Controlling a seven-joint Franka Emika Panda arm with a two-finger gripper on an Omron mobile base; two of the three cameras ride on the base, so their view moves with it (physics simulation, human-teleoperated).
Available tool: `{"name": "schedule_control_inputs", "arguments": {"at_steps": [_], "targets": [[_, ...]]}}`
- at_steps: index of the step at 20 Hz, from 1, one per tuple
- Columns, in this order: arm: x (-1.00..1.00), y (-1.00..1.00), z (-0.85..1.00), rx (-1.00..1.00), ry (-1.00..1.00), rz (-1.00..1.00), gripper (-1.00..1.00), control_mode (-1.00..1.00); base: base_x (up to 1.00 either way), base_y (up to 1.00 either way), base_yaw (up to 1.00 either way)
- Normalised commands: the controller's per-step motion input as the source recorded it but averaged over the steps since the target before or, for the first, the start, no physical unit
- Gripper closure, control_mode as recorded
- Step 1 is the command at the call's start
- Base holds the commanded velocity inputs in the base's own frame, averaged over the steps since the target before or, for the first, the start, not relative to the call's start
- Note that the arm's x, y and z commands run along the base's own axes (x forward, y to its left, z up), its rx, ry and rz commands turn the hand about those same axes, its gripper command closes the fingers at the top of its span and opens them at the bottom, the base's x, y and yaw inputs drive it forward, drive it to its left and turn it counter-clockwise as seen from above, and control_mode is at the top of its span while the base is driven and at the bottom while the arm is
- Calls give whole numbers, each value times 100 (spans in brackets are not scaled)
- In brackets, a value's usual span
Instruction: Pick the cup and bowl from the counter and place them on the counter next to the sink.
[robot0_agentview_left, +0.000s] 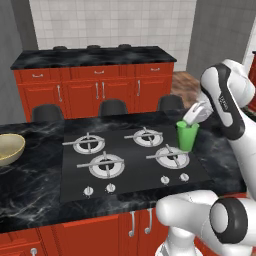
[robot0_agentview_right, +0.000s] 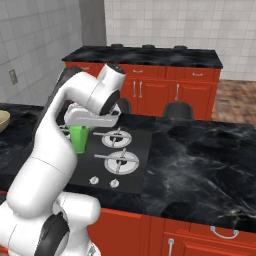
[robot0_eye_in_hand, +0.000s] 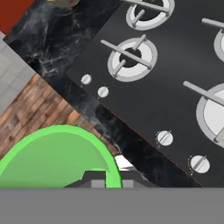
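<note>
The green cup (robot0_agentview_left: 188, 135) was held upright in the air, closed in the gripper (robot0_agentview_left: 196, 116) at its rim, near the front edge of the counter on the knob side of the stove plate (robot0_agentview_left: 131, 159). The beige bowl (robot0_agentview_left: 10, 148) rested far away on the black counter (robot0_agentview_left: 30, 180), at its left edge, left of the stove plate
</note>
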Motion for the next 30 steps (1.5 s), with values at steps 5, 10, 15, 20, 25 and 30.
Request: {"name": "schedule_control_inputs", "arguments": {"at_steps": [5, 10, 15, 20, 25, 30], "targets": [[0, 0, -16, -5, -13, -22, 100, -100, 0, 0, 0], [0, 0, 0, -9, -11, -13, 100, -100, 0, 0, 0], [0, 0, -7, -7, -12, -11, 100, -100, 0, 0, 0], [0, 0, -9, -2, -1, -15, 100, -100, 0, 0, 0], [0, -1, 0, 0, 2, -2, 100, -100, 0, 0, 0], [0, 0, 0, 0, 0, 0, 100, -100, 0, 0, 0]]}}
